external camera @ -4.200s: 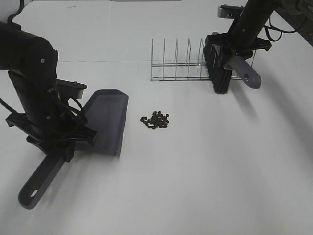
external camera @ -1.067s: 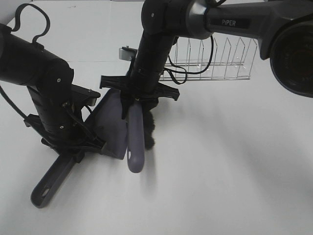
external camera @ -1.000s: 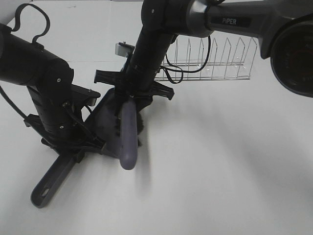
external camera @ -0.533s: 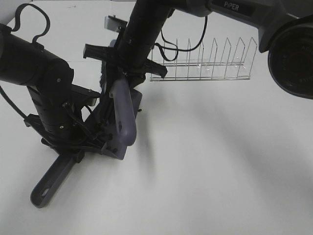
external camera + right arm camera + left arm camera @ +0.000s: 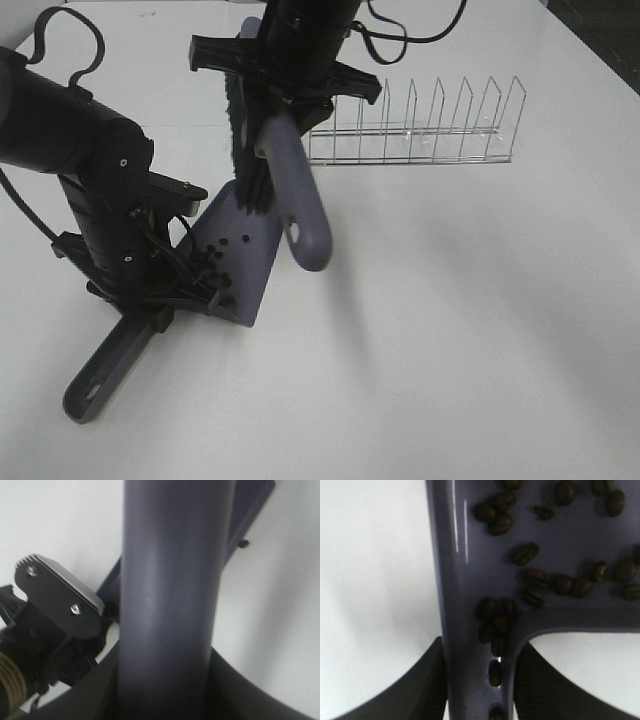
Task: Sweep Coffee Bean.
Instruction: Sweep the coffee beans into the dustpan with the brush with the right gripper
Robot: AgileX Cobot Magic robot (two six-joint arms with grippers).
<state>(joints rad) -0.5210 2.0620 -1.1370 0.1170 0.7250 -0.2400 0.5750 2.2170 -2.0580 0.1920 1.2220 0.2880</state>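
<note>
The grey-purple dustpan point(image 5: 240, 262) lies on the white table, and several coffee beans point(image 5: 213, 267) lie inside it near its back wall. My left gripper point(image 5: 152, 303) is shut on the dustpan's handle point(image 5: 103, 362). In the left wrist view the beans point(image 5: 532, 582) are spread over the pan point(image 5: 470, 555), some in the handle's groove, with my left gripper point(image 5: 480, 692) around the handle. My right gripper point(image 5: 288, 88) is shut on the brush handle point(image 5: 298, 200) and holds the black bristles point(image 5: 250, 150) tilted above the pan's mouth. The handle point(image 5: 170, 605) fills the right wrist view.
A clear wire dish rack point(image 5: 420, 132) stands at the back right of the table. In the right wrist view one stray bean point(image 5: 243, 543) sits by the dustpan's edge point(image 5: 255, 500), and part of the left arm point(image 5: 55, 605) shows beside the handle.
The brush pushed the beans off the table into the dustpan, then rose up out of the pan. The left arm and the dustpan shifted a little.
</note>
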